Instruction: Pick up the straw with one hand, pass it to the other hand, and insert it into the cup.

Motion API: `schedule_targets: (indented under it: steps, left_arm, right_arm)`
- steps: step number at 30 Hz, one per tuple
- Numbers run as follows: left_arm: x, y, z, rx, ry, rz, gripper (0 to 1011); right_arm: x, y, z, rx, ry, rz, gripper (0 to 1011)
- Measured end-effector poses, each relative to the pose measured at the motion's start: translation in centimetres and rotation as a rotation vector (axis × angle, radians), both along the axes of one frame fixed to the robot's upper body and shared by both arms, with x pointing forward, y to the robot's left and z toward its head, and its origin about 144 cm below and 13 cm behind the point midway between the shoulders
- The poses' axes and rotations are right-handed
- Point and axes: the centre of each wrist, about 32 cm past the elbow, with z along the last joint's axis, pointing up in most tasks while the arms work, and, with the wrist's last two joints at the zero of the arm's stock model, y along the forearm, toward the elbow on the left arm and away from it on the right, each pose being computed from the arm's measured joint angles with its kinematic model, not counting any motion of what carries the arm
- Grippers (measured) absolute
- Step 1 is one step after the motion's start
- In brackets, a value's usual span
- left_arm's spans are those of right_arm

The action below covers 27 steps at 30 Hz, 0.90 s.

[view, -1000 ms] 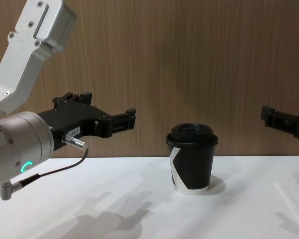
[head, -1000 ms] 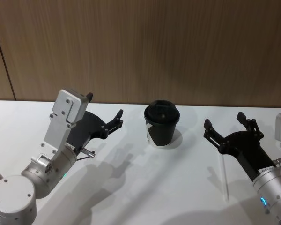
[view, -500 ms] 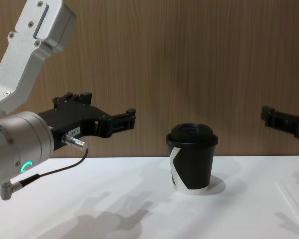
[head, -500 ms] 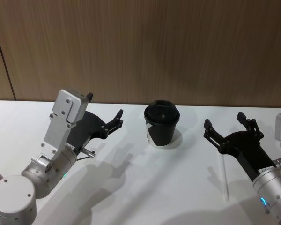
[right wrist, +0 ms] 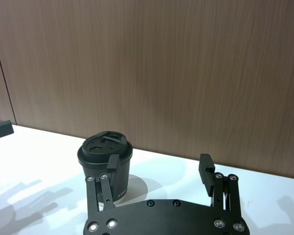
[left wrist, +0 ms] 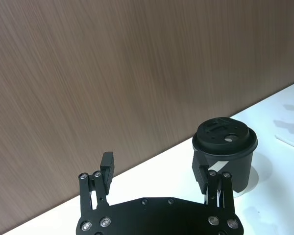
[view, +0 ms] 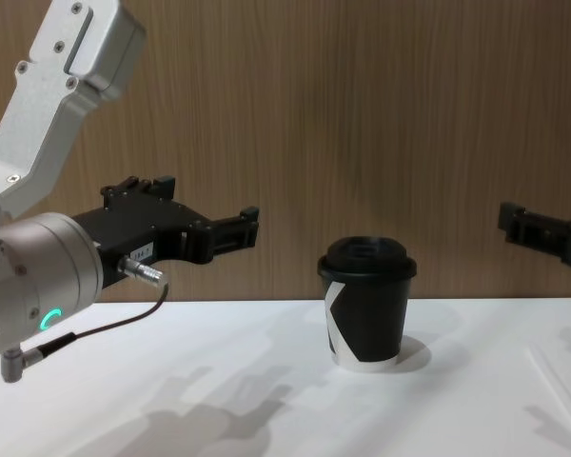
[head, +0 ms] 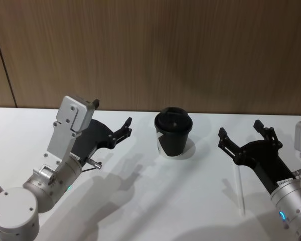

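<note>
white table [head: 155, 201] runs from the near edge back to a wood-panelled wall [head: 190, 50]. nearest, on the right, the straw [head: 240, 193] lies flat on the table, pointing roughly near to far. its far end passes under the right gripper [head: 240, 128], so how far it reaches there is hidden. that gripper hovers above the straw with its fingers spread wide and nothing between them, which reads as a line-up for a pick-up not yet begun. on the left, the left gripper [head: 128, 126] hangs above the table on its silver arm, likewise spread and empty, pointing toward the centre. it seems placed to wait for the hand-over. farther back, between the two and apart from both, the cup [head: 173, 138] stands upright with its domed lid [head: 173, 119] on. the left wrist view shows a small hole [left wrist: 228, 139] in the lid, the likely target for the straw. in the chest view the right gripper is cut off at the right edge, and the straw is only a faint line on the white surface, hard to make out.
</note>
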Motion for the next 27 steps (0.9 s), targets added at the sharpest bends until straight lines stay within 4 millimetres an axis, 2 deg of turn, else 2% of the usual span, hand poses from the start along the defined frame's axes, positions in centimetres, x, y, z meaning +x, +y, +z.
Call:
schedule_targets:
  steps: [27]
  left_arm:
    - [0.00, 0.00, 0.00, 0.000, 0.000, 0.000, 1002]
  right_arm:
    - [0.00, 0.00, 0.00, 0.000, 0.000, 0.000, 1001]
